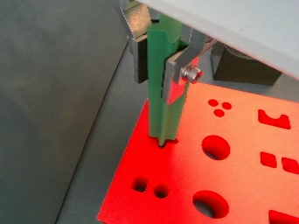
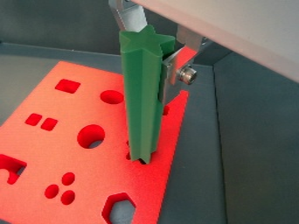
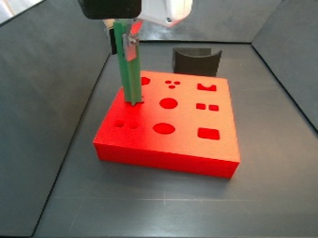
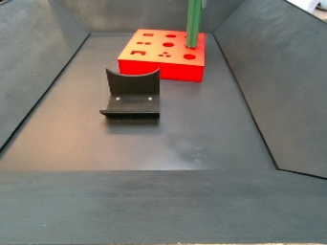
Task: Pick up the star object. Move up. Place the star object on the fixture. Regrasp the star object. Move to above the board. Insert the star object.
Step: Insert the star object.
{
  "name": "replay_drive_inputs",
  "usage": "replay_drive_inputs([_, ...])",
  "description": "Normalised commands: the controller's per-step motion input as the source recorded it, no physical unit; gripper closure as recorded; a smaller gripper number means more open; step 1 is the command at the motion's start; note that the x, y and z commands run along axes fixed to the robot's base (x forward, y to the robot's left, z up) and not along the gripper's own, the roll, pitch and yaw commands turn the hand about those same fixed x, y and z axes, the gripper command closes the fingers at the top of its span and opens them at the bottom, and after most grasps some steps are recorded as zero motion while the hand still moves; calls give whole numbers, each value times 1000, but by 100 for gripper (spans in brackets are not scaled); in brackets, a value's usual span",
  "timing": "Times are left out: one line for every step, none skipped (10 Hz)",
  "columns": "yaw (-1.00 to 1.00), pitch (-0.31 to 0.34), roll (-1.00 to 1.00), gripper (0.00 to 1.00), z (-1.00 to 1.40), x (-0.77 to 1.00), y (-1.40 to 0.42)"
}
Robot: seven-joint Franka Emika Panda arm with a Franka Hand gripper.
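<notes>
My gripper [image 3: 125, 35] is shut on the star object [image 3: 128, 74], a long bright-green peg held upright. In both wrist views the silver fingers [image 1: 176, 77] clamp its upper part, and in the second its star-shaped top [image 2: 140, 44] shows. The peg's lower tip rests at the top of the board [image 3: 137, 139], a red-orange slab, near the middle of one edge; the hole under it is hidden and I cannot tell how deep the tip sits. The board [image 1: 176, 188] [image 2: 65, 109] shows several cut-out holes. In a side view the peg [image 4: 194, 19] rises out of frame above the board [image 4: 153, 69]. The fixture [image 4: 132, 96] [image 3: 195, 61] stands empty, apart from the board.
All stands on the dark grey floor [image 4: 166, 144] of a bin with sloping grey walls [image 3: 62, 93]. The board lies near one end, the fixture on the floor beside it.
</notes>
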Motion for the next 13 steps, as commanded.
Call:
replay_drive_inputs([-149, -6, 0, 100, -86, 0, -83])
replay_drive_inputs([-154, -31, 0, 100, -109, 0, -83])
replay_drive_inputs([-237, -73, -64, 100, -183, 0, -74])
replay_drive_inputs([-211, -61, -41, 100, -169, 0, -46])
replay_drive_inputs([-297, -76, -67, 100, -237, 43, -43])
replay_drive_inputs([-354, -60, -71, 100, -229, 46, 0])
replay_drive_inputs([-260, -21, -33, 100, -209, 0, 0])
replay_drive_inputs([-103, 0, 0, 100, -220, 0, 0])
replay_drive_inputs([0, 0, 0, 100, -234, -9, 80])
replay_drive_inputs([0, 0, 0, 100, -166, 0, 74])
replay_drive_inputs([0, 0, -14, 100, -91, 0, 51])
replay_drive_inputs([-23, 0, -16, 100, -123, 0, 46])
replay_drive_inputs([-63, 0, -13, 100, -114, 0, 46])
